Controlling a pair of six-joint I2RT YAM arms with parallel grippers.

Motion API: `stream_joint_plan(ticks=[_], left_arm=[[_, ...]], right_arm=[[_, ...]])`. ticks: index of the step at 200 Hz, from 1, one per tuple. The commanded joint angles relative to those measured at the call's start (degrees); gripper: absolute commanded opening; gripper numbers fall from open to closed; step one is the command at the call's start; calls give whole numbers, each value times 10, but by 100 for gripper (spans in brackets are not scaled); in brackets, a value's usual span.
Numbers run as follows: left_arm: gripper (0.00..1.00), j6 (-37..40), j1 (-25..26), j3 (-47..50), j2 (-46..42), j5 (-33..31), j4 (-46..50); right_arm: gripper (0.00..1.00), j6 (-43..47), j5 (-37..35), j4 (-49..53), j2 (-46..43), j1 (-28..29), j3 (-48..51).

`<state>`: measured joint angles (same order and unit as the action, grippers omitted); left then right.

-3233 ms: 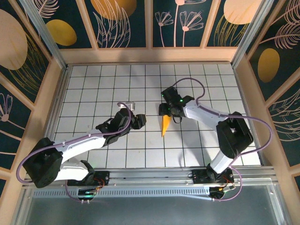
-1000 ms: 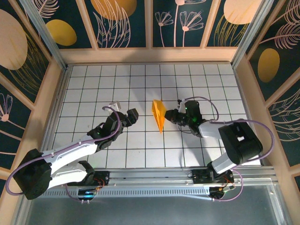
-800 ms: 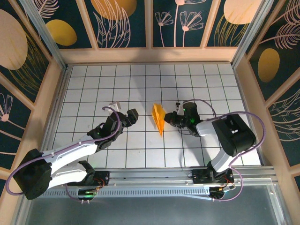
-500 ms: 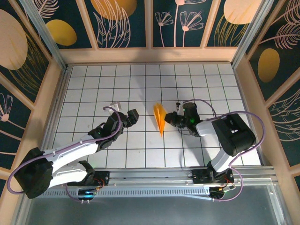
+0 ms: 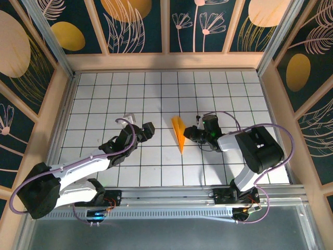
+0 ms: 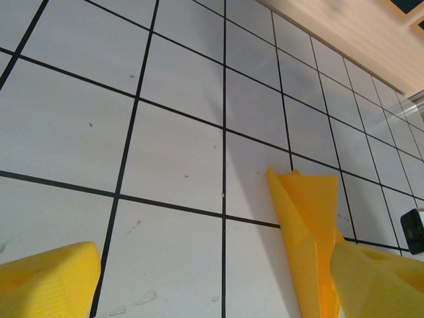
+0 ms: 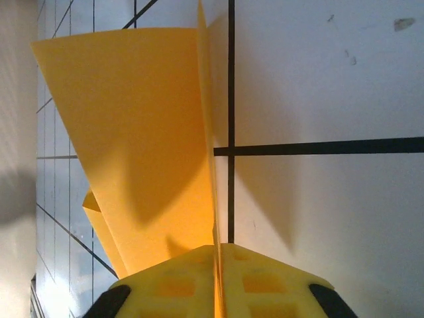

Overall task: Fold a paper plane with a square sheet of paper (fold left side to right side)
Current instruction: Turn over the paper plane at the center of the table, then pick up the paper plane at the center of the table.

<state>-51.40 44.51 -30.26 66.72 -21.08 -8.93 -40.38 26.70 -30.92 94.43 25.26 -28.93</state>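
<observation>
The square sheet of paper is folded into a narrow orange-yellow paper plane (image 5: 179,133) with its point toward the near edge. It stands on edge at the middle of the tiled table (image 5: 104,94). My right gripper (image 5: 189,133) is at its right side, shut on the plane's centre fold. In the right wrist view the paper plane (image 7: 146,146) runs straight into the closed yellow fingers (image 7: 271,285) of the right gripper (image 7: 217,255). My left gripper (image 5: 140,124) is open about two tiles left of the plane. The left wrist view has the paper plane (image 6: 306,218) near the right fingertip (image 6: 381,278).
Wooden walls (image 5: 166,61) with patterned panels enclose the white grid table on three sides. A metal rail (image 5: 171,195) with both arm bases runs along the near edge. Open tiles lie behind the plane and to the far left.
The right arm has lowered the plane slightly toward the near edge. The plane has turned more edge-on. The left arm has pulled away leftward.
</observation>
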Motion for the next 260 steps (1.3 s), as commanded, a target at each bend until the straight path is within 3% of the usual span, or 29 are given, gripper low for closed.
stream_joint_plan(ticks=[1,59,100,133,175,260], left_arm=[[90,-13,-4,0,8,11,-19],[90,-13,-4,-11,25,25,-20],[91,-17,-4,-7,18,21,-23],[91,-16,-4,0,11,16,-25],[91,-16,-4,6,5,14,-25],[91,-12,-4,12,-6,4,-19]], right_arm=[[17,25,-15,28,-12,2,-12],[31,50,-51,96,-62,4,-24],[45,100,-116,253,-135,14,-69],[55,133,-155,410,-151,53,-155],[55,131,-184,536,-81,104,-255],[46,122,-194,557,9,128,-307]])
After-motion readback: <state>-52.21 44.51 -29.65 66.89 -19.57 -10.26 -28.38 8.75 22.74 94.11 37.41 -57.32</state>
